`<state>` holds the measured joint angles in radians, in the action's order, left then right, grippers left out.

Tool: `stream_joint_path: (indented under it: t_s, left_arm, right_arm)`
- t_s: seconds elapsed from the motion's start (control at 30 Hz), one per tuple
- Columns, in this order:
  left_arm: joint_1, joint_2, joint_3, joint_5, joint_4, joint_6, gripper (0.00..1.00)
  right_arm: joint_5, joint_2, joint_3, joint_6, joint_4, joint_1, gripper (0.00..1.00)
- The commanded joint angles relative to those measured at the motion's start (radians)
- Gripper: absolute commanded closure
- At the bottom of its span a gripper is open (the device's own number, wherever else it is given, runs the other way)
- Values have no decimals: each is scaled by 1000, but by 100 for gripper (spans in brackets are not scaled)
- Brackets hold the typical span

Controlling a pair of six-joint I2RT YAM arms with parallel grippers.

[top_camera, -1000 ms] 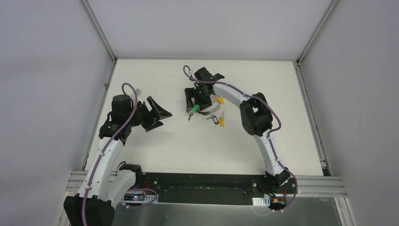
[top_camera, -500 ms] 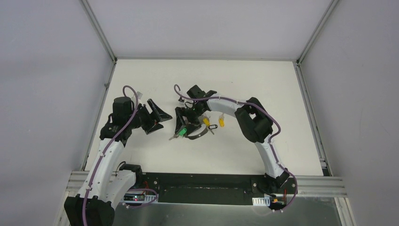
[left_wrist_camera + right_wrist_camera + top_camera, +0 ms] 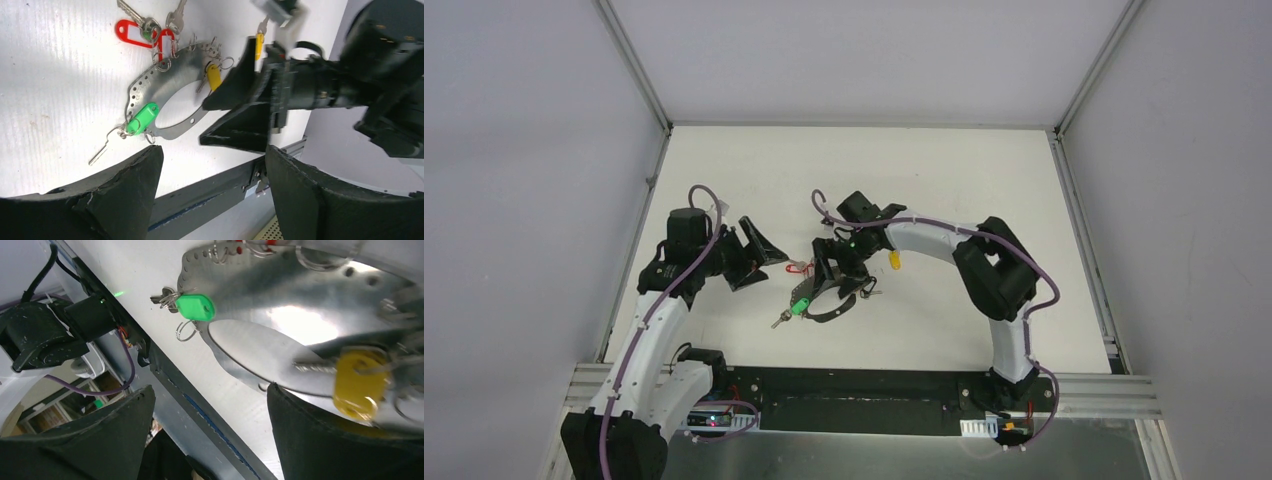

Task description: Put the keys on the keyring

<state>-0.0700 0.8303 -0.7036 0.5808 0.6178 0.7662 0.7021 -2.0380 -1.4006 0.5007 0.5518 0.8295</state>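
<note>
White tabletop (image 3: 944, 180) underneath everything. Over its left half, the left gripper (image 3: 761, 260): spread wide, holding nothing, hanging near the keyring on its left without touching it. At the middle, the right gripper (image 3: 202, 122): also spread wide, one finger over the loop's opening and the other outside, straddling the thin band but not pinching it. Flat on the table between the two, toward the front edge, the keyring (image 3: 155, 85): grey perforated metal, roughly oval. Along its rim, the keys: one with a green tag (image 3: 141, 117) on the near-left side, blade pointing out onto the table; two with red tags (image 3: 131, 32) at the far-left edge; one with a yellow tag (image 3: 214, 76) by the right fingers. Threaded or merely touching: impossible to tell. Apart on the table beyond the right gripper, another yellow-tagged key (image 3: 894, 262).
</note>
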Motion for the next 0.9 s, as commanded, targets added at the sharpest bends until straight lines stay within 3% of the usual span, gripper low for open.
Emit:
stream_joint_path:
  t_s: [0.0, 0.17, 0.37, 0.53, 0.87]
  left_arm:
    - [7, 27, 28, -11, 17, -30, 24]
    - [6, 78, 94, -5, 15, -35, 26]
    - [2, 236, 136, 9, 5, -90, 30]
    - [-39, 348, 134, -11, -13, -126, 33]
    - [-181, 460, 57, -54, -66, -101, 39]
  right_arm:
    - [-129, 120, 42, -7, 5, -38, 16]
    - [-268, 121, 40, -65, 93, -55, 17]
    - [-329, 105, 96, -86, 91, -67, 20]
    - [-334, 101, 132, -93, 87, -66, 24]
    - [-213, 109, 215, -58, 48, -54, 42]
